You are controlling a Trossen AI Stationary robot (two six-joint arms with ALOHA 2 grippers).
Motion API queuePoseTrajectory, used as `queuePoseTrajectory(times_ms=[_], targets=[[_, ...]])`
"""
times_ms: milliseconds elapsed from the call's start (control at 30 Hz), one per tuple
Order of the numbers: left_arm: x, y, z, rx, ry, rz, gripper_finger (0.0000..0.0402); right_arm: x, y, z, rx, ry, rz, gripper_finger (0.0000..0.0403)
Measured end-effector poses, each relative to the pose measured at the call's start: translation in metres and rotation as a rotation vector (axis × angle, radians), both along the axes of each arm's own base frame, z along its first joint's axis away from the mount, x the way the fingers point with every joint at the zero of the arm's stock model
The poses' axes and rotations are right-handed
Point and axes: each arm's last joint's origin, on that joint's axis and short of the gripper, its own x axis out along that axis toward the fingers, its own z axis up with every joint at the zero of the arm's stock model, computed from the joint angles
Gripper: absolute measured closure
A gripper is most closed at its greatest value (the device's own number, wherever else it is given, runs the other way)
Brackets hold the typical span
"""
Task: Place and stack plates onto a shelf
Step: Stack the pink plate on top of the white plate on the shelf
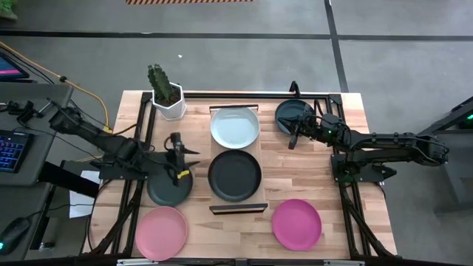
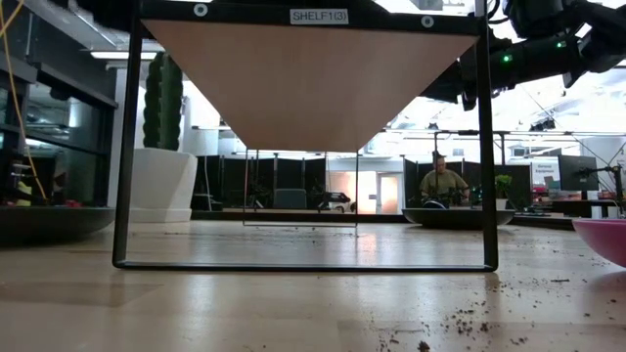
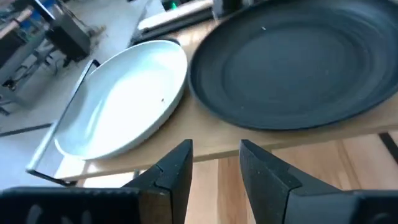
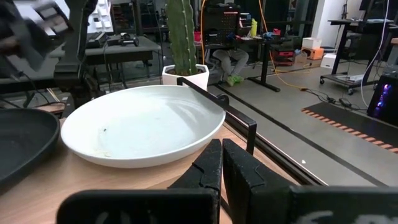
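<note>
The shelf (image 1: 260, 159) is a light-wood board on a black frame at the table's middle. The pale mint plate (image 1: 234, 126) lies on its far half and a dark plate (image 1: 234, 176) on its near half. My left gripper (image 1: 178, 158) is open. It hovers over the far rim of a second dark plate (image 1: 168, 188) left of the shelf and points toward the shelf (image 3: 205, 149). My right gripper (image 1: 295, 136) is shut, raised beside a third dark plate (image 1: 293, 115) right of the shelf, and it faces the mint plate (image 4: 140, 132). Two pink plates (image 1: 161, 233) (image 1: 296, 224) lie near the front edge.
A white pot with a cactus (image 1: 168, 100) stands at the far left of the table, next to the shelf's far end. The shelf's black frame (image 2: 125, 147) rises well above the tabletop. Dark crumbs (image 2: 469, 318) lie on the near wood. A person (image 2: 442, 181) sits far behind.
</note>
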Motion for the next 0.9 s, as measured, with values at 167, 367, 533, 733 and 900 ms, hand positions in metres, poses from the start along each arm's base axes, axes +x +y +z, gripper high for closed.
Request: queuePoseTrajectory(times_ms=[167,367,533,733,900], targets=[[-0.019,0.014,-0.03,-0.064,-0.201,0.017,0.0279,0.0,0.0,0.0,-0.002,0.0,0.0,0.0403],[-0.035,0.033,-0.035,-0.139,-0.429,-0.072,0.0281,0.0,0.0,0.002,-0.01,-0.019,0.0,0.0403],[-0.042,0.045,-0.036,-0.175,-0.495,-0.118,0.0281,0.0,0.0,0.003,-0.012,-0.026,0.0,0.0403],[-0.043,0.052,-0.039,-0.198,-0.476,-0.085,0.0281,0.0,0.0,0.003,-0.012,-0.025,0.0,0.0403],[-0.042,0.054,-0.04,-0.194,-0.471,-0.07,0.0281,0.0,0.0,0.001,-0.007,-0.009,0.0,0.0403]])
